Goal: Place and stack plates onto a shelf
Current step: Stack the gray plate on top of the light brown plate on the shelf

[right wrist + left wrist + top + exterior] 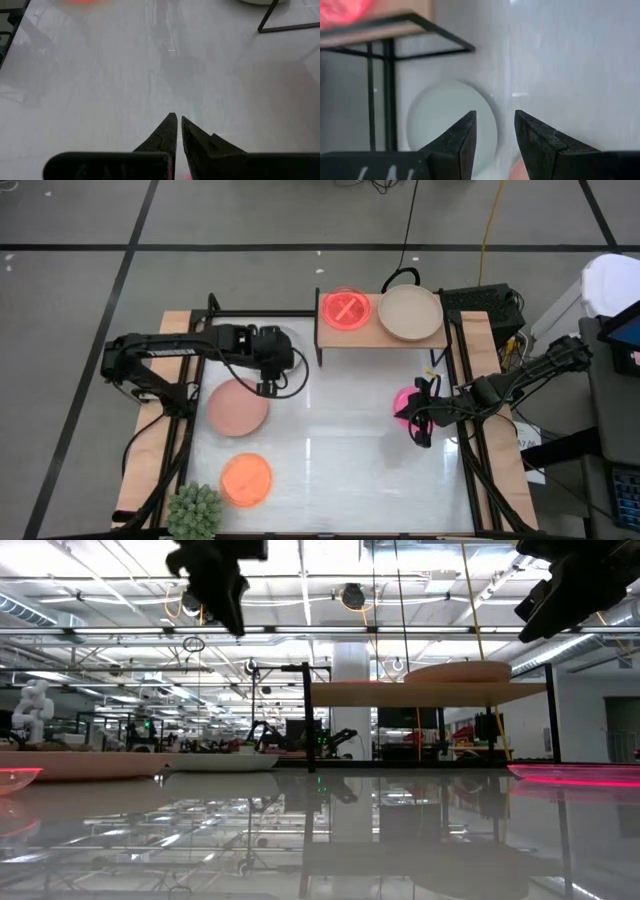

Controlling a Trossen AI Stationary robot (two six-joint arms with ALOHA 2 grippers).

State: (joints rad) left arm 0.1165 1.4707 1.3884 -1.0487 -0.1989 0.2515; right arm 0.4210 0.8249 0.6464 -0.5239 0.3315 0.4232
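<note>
The white table (pixel 330 470) carries a dusty-pink plate (pixel 237 407), orange plate (pixel 245 479), magenta plate (pixel 405 404), spiky plant (pixel 195 511) and wooden shelf (pixel 372 330) bearing red (pixel 344 309) and beige (pixel 410 312) plates.

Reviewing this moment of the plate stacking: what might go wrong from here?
1. The left tool, open and empty, hangs at the edge of the dusty-pink plate, beside a pale plate hard to see against the white table; it may pinch the wrong one.
2. The shelf already holds a red plate and a beige plate, so more must stack and may slide.
3. The right tool, shut, hovers over the magenta plate and might bump it.
</note>
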